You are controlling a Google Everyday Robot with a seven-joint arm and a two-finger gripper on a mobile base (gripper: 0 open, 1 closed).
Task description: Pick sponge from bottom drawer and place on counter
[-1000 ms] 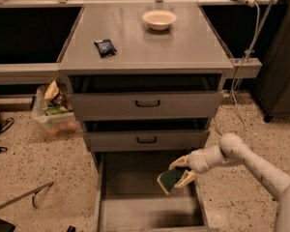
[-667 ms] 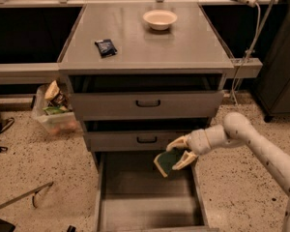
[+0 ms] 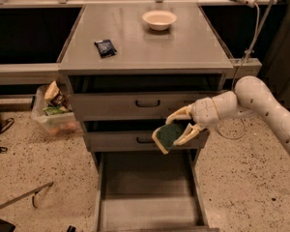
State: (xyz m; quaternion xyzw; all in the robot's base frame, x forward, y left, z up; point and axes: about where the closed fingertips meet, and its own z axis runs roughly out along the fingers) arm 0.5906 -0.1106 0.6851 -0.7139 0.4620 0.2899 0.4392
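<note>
Your tool point(image 3: 173, 132) pinches the sponge point(image 3: 166, 135), level with the middle drawer point(image 3: 116, 140) front.
From the left: a clear plastic bin point(image 3: 52, 117) on speckled floor point(image 3: 29, 173); a dark packet point(image 3: 105, 47) and pale round bowl point(image 3: 159, 19) on the smooth grey metal surface point(image 3: 140, 50); the bottom drawer point(image 3: 150, 202), a shallow grey tray, pulled open; above it the flat green-faced, yellow-edged sponge, tilted between cream fingers point(image 3: 179, 114).

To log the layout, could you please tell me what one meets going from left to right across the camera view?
Plastic bin → dark packet on the counter → sponge, held by the gripper in front of the middle drawer → robot arm.
</note>
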